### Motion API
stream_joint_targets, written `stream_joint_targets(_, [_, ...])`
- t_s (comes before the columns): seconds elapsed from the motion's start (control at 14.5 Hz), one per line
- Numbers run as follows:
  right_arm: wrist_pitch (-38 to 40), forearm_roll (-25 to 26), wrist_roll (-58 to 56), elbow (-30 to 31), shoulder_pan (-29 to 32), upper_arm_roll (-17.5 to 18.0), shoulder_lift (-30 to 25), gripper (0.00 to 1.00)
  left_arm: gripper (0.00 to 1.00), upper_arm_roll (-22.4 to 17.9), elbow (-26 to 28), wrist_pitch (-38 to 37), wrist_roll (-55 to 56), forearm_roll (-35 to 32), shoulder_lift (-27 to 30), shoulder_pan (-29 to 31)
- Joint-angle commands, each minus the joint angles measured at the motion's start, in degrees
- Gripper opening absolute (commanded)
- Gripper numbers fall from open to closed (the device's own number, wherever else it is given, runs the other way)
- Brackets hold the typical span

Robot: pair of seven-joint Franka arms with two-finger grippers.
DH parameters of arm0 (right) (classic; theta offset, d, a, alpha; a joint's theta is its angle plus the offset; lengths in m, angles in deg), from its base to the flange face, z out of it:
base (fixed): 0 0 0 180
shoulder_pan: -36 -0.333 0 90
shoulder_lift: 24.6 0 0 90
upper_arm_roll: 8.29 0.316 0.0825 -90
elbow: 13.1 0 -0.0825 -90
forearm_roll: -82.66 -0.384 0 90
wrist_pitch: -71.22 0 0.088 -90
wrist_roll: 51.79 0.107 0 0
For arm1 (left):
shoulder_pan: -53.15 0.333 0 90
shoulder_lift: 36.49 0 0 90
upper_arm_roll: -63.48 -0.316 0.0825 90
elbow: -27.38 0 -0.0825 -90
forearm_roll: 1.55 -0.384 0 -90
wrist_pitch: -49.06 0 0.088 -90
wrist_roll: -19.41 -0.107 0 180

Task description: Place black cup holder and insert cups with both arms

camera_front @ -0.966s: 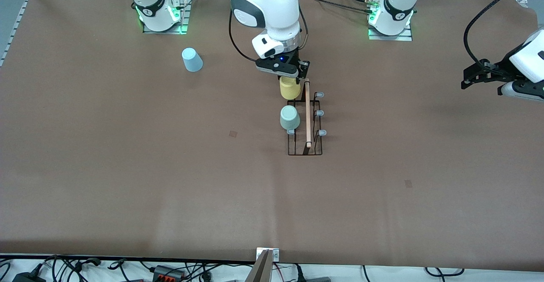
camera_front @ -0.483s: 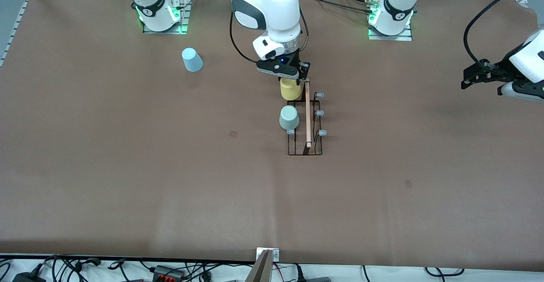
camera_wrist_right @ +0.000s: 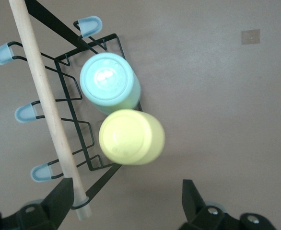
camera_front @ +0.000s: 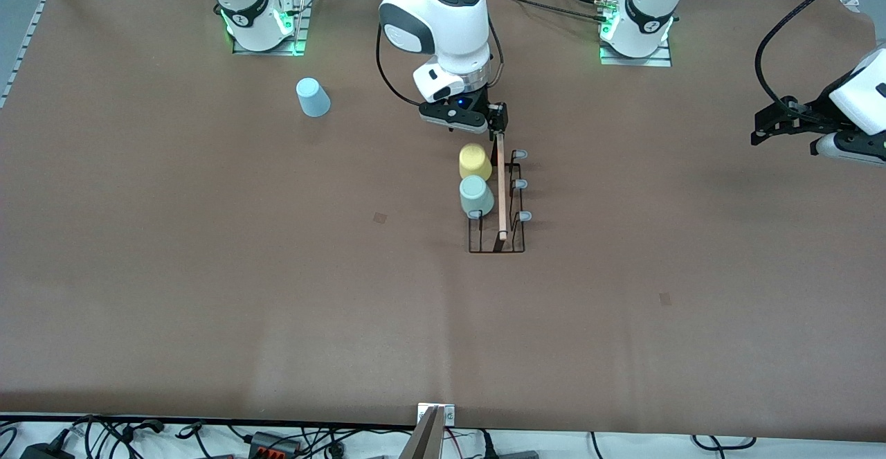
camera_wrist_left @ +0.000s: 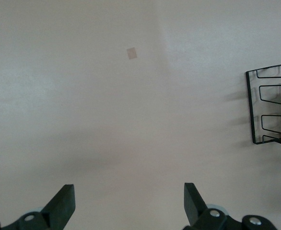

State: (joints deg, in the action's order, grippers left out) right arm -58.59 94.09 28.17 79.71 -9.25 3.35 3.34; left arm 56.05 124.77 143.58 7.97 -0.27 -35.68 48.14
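Cups: two on black cup holder, one apart.

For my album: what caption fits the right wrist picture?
Open right gripper above yellow cup and green cup on the holder.

2 white arms with black joint rings, black cables, black jaws, green-lit bases.

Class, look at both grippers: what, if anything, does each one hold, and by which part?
Nothing is held. The right gripper is open above the yellow cup on the black cup holder; the left gripper waits open.
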Motion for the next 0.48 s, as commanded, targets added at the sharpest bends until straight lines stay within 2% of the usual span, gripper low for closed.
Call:
stream_joint_targets(0.0, [0.17,1.05,0.03,-1.58,-0.64,-0.73,0.62,1.0,1.0,-0.05,-0.71,-0.75,0.45,0.83,-0.2,0.18])
stream_joint_targets(0.28, [1.04,0.09,-5.67,-1.15,2.08,-0.82,-2.97,1.0,1.0,-0.05,-0.71,-0.75,0.45,0.83,-0.2,0.18])
stream_joint_targets(0.41, [4.54,-1.92,-10.76,-0.71,4.98,-0.82,-5.96,1.0,1.0,-0.05,-0.71,-0.75,0.45,0.83,-0.2,0.18])
